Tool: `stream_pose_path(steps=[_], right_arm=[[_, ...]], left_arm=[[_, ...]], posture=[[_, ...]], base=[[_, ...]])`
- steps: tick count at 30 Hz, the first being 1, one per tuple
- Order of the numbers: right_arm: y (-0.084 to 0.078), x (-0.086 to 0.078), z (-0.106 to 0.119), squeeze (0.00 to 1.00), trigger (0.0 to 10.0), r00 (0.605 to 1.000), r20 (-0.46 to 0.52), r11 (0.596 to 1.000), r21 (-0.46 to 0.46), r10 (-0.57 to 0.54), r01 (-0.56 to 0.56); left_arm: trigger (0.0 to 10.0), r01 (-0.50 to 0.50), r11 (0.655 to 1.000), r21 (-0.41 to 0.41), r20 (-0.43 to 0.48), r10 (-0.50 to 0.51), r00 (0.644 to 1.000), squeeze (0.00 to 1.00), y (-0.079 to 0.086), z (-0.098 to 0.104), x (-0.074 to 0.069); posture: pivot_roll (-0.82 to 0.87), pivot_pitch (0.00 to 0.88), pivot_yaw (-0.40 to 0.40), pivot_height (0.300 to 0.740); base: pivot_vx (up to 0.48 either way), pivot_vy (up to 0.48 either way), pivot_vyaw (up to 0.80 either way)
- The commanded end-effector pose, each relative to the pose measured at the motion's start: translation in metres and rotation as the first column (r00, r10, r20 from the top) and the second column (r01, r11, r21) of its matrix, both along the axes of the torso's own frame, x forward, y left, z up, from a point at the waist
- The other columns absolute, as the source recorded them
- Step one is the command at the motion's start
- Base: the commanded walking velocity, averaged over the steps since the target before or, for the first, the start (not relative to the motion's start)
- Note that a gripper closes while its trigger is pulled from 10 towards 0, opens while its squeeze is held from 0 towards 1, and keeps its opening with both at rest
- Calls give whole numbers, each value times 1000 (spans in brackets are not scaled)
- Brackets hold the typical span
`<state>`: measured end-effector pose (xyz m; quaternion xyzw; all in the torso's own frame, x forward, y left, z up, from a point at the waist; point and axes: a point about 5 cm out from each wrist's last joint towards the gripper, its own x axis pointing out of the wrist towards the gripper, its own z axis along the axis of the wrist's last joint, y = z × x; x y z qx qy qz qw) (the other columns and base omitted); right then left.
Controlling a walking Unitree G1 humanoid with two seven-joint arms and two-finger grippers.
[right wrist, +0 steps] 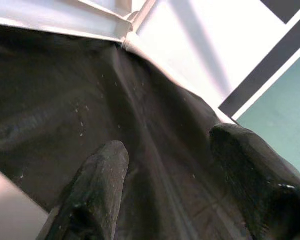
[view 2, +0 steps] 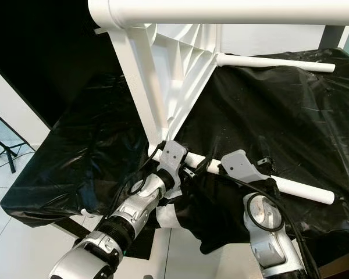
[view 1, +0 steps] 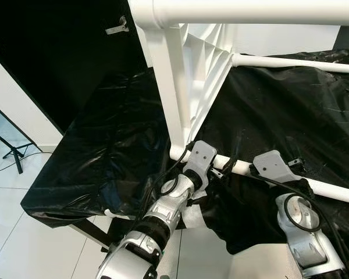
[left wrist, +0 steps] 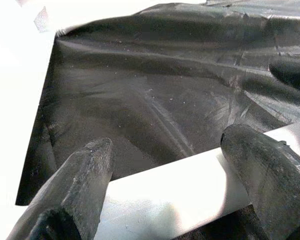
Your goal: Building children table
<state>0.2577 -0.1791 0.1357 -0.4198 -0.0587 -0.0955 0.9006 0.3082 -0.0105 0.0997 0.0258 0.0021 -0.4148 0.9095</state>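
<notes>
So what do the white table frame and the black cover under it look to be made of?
The white table frame looks like moulded plastic with a smooth, slightly glossy finish: thin ribs fan out under its corner and its legs are plain round tubes. That could also be painted metal. The black cover looks like thin plastic film: it wrinkles sharply and catches shiny highlights.
</notes>
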Motion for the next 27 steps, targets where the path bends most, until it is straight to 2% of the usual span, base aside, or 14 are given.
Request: stream_pose_path(steps=[1, 5, 7, 11, 13, 14, 18, 20, 24, 25, 26, 27], right_arm=[[4, 3, -1, 0, 10000, 1000, -19, 999, 36, 1, -1], [2, 3, 0, 0, 10000, 1000, -19, 999, 44, -8, 9], [0, 4, 1, 0, 10000, 1000, -24, 999, 33, -9, 10], [-2, 3, 7, 0, 10000, 1000, 6, 999, -36, -10, 11], [-1, 3, 13, 0, 10000, 998, 62, 994, -104, -13, 19], [-1, 3, 13, 0, 10000, 998, 62, 994, -104, -13, 19], [8, 1, 15, 0, 10000, 993, 116, 986, -168, 22, -2], [8, 1, 15, 0, 10000, 993, 116, 986, -168, 22, -2], [16, -1, 20, 0, 10000, 986, 145, 973, -227, 82, -48], [20, -1, 27, 0, 10000, 976, 177, 956, -284, 124, -70], [20, -1, 27, 0, 10000, 976, 177, 956, -284, 124, -70], [26, -2, 33, 0, 10000, 964, 211, 937, -338, 165, -87]], left_arm=[[10000, 99, 985, 145, -130, -80, 988, 0, 0, -29, -10], [10000, 130, 975, 181, -153, -103, 983, 0, 0, -33, -13], [10000, 138, 970, 199, -196, -99, 976, 0, 6, -39, -15], [10000, 135, 972, 190, -240, -87, 967, 0, 16, -45, -17], [10000, 125, 979, 161, -267, -78, 960, 0, 23, -49, -19], [10000, 125, 979, 161, -267, -78, 960, 0, 23, -49, -19], [10000, 91, 994, 54, -298, -71, 952, 0, 27, -49, -23], [10000, 91, 994, 54, -298, -71, 952, 0, 27, -49, -23], [10000, 69, 993, 93, -369, -30, 929, 0, 34, -61, -28], [10000, 64, 992, 108, -378, -18, 925, 0, 36, -63, -29], [10000, 64, 992, 108, -378, -18, 925, 0, 36, -63, -29], [10000, 55, 993, 104, -379, -11, 925, 0, 38, -64, -30]], posture=[[23, 0, 132, 740], [21, 0, 133, 740], [20, 0, 133, 740], [19, 0, 132, 740], [21, 0, 132, 740], [21, 0, 132, 740], [29, 0, 126, 740], [29, 0, 126, 740], [32, 0, 121, 740], [34, 0, 119, 740], [34, 0, 119, 740], [33, 0, 118, 740]], base=[[0, 0, 0], [0, 0, 0], [0, 0, 0], [0, 0, 0], [0, 0, 0], [0, 0, 0], [0, 0, 0], [0, 0, 0], [0, 0, 0], [0, 0, 0], [0, 0, 0], [0, 0, 0]])
